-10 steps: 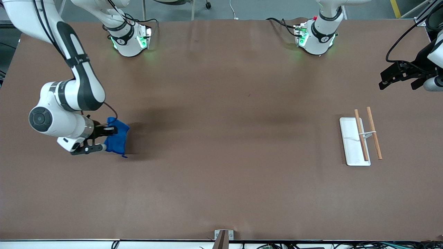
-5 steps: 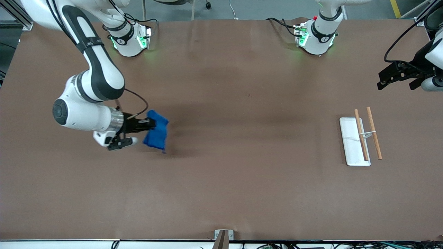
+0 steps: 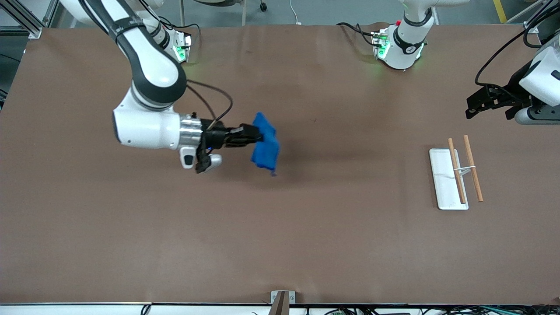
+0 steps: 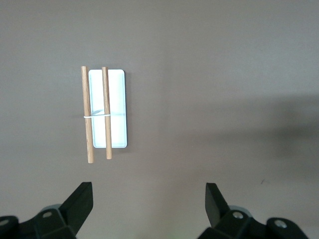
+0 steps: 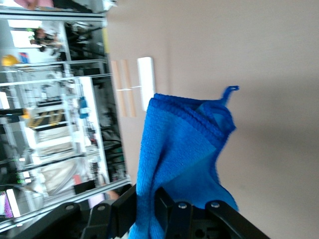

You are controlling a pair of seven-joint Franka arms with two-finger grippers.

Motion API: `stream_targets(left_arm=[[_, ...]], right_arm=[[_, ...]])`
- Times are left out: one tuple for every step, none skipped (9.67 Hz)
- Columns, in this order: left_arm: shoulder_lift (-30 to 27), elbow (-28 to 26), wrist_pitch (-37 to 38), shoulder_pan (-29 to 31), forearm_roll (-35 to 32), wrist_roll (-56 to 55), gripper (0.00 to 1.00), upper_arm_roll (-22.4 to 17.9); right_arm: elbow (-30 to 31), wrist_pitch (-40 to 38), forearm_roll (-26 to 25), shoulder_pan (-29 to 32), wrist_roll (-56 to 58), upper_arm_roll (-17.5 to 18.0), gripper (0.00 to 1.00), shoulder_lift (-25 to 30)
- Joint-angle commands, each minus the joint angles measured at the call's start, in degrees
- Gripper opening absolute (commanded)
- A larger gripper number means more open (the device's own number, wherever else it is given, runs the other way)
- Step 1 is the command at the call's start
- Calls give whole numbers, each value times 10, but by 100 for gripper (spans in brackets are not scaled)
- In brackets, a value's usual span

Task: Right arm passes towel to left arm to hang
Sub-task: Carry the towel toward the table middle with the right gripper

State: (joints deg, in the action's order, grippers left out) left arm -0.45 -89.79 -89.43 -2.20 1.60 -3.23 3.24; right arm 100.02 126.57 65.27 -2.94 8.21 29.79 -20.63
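We see the right arm (image 3: 148, 70) reaching out from its base over the middle of the brown tabletop (image 3: 280, 240), its forearm level and its wrist turned sideways, so that the silver wrist ring and the black right gripper (image 3: 256, 134) point toward the left arm's end of the tabletop. Its jaws are clenched on the towel (image 3: 265, 146), which hangs in the air over the tabletop's middle. The towel is a bright blue, soft, nubbly cloth, bunched and folded where the jaws pinch it, with a darker stitched edge; in the right wrist view a small corner loop (image 5: 229, 92) sticks out from its edge. The left arm (image 3: 409, 30) waits at its own end of the tabletop, and the left gripper (image 3: 492, 101) hovers over the tabletop near the rack, its black jaws released and spread wide with nothing between them. Below it, the rack (image 4: 107, 112) stands on the tabletop: a flat white rectangular base with rounded corners, carrying two plain round wooden rods (image 3: 472, 168) side by side, joined at their middle by a thin pale crosspiece.
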Motion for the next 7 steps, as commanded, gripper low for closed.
stream_targets(left_arm=[[8, -4, 5, 7, 63, 21, 100, -1], [8, -5, 19, 9, 95, 39, 100, -3], [8, -6, 64, 12, 145, 54, 100, -6], [8, -11, 99, 38, 193, 77, 100, -6], [7, -25, 122, 54, 245, 95, 100, -6], [8, -37, 133, 69, 296, 104, 100, -6], [7, -60, 138, 71, 347, 118, 100, -6]], right_arm=[[-45, 54, 95, -48, 16, 7, 0, -20], [-62, 86, 148, -78, 31, 7, 0, -30], [-78, 108, 206, -102, 39, 7, 0, -36], [-90, 111, 248, -120, 50, 7, 0, -38], [-91, 114, 279, -126, 62, 7, 0, -38], [-91, 115, 295, -132, 77, 7, 0, -38], [-91, 115, 310, -134, 87, 7, 0, -38]])
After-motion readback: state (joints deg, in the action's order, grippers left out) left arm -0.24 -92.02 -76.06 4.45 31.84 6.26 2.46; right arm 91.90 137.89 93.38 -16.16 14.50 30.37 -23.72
